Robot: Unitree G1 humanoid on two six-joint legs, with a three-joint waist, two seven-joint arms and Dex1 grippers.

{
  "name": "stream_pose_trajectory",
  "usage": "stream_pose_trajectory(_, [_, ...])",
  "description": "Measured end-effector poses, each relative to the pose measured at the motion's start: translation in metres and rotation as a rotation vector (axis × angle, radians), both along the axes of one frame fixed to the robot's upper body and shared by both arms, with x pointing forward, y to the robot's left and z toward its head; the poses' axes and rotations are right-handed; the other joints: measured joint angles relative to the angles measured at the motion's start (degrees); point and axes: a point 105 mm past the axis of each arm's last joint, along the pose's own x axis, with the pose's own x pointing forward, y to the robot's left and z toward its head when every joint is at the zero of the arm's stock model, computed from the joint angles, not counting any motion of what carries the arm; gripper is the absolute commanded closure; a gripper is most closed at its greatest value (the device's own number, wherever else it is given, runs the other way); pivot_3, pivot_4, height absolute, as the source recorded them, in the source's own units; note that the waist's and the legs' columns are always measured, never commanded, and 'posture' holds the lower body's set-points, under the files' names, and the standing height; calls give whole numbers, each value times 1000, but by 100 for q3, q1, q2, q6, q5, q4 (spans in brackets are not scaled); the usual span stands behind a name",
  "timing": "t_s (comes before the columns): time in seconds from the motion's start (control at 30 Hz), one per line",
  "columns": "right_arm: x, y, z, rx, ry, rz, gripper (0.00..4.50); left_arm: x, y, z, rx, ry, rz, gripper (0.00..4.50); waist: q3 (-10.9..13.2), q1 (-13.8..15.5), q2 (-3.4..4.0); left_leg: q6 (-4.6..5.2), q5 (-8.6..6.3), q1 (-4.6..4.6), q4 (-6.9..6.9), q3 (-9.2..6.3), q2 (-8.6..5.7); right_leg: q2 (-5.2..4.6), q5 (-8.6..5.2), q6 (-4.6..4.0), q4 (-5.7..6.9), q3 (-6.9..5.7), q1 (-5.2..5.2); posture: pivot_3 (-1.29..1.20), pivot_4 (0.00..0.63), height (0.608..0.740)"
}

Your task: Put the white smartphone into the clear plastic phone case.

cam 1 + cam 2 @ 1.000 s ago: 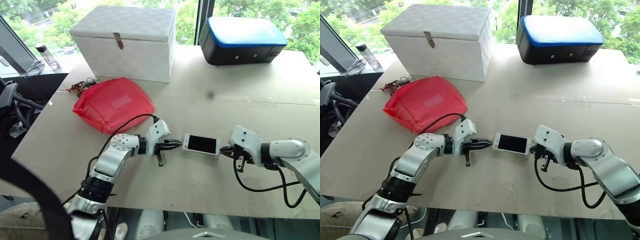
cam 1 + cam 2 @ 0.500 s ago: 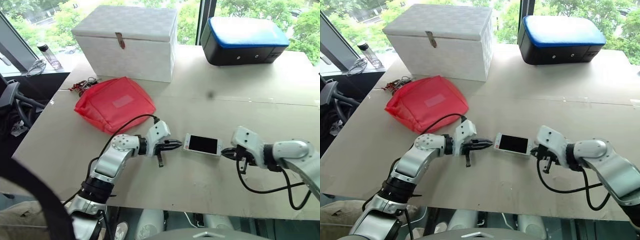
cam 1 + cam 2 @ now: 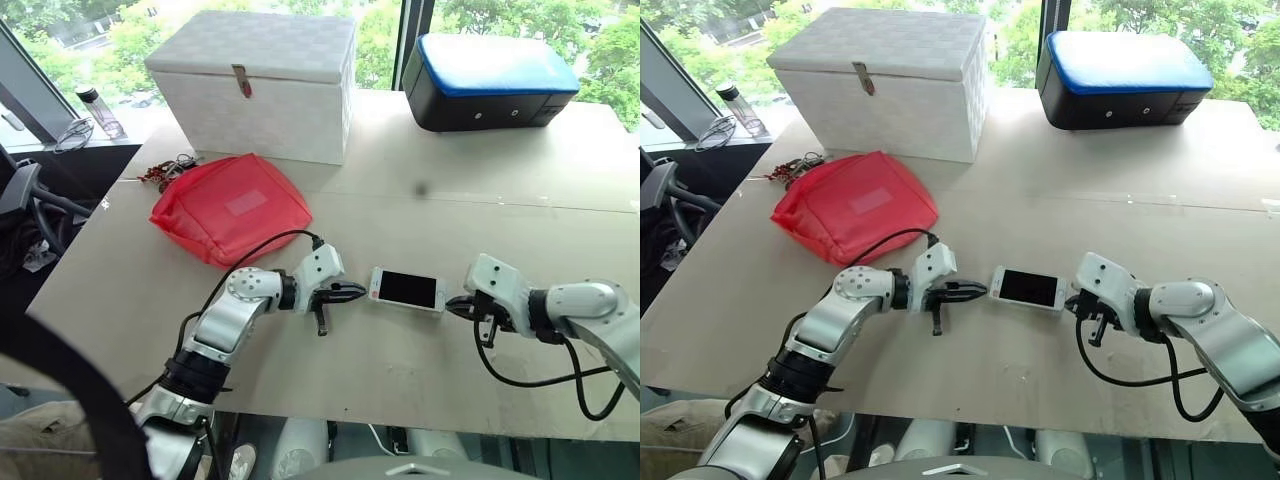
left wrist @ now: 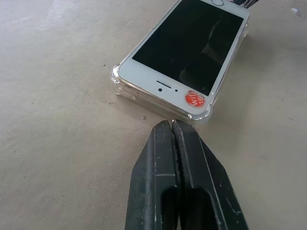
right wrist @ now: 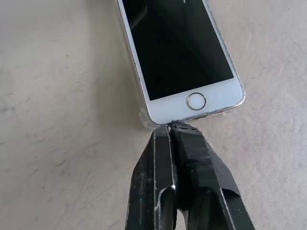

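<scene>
A pale table (image 3: 420, 380) carries the clutter; at about ten o'clock from its middle lies a red mesh pouch (image 3: 230, 207), slumped and flat; just beyond it at eleven o'clock stands a white woven-pattern box (image 3: 255, 85) with a small metal clasp on its front, lid down; at one o'clock sits a black case with a blue top (image 3: 490, 80), near the far edge; a small tangle of dark cords (image 3: 165, 172) lies at the pouch's far left corner; a clear bottle (image 3: 98, 112) stands on the sill at ten o'clock, off the table.
</scene>
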Motion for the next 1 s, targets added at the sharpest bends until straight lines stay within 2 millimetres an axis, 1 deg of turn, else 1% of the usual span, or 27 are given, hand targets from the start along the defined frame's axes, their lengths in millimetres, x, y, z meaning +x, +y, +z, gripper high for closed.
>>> stream_pose_trajectory(0.1, [0,-1,-3,-5,14,1,4500,0,-1,0,-2,-1,-5,4465,0,14,0,0,0,0,0,0,0,0,0,0,0,0,0,0,150,740])
stream_pose_trajectory(0.27, [0,-5,-3,-21,14,-3,4500,1,-2,-1,-8,2,-14,4465,0,62,0,0,0,0,0,0,0,0,0,0,0,0,0,0,150,740])
stream_pose_trajectory(0.47, [0,-5,-2,-23,9,1,4500,1,-2,-1,-12,-7,-27,4465,0,75,0,0,0,0,0,0,0,1,0,0,0,0,0,0,150,740])
stream_pose_trajectory(0.7, [6,8,0,-53,-22,57,4500,1,1,-3,-9,-9,-20,4465,-1,45,1,0,0,5,1,1,2,3,0,0,3,2,0,0,150,740])
stream_pose_trajectory(0.8, [11,20,0,-105,-42,112,4500,2,6,-3,-4,-11,-5,4465,-4,-45,1,0,0,19,1,1,8,6,0,-2,14,6,5,0,150,740])
stream_pose_trajectory(1.0, [16,25,-3,-179,-62,175,4500,4,7,-4,-7,-8,26,4465,-8,-78,-5,0,1,33,20,4,8,-3,-1,-2,44,14,7,0,150,740])
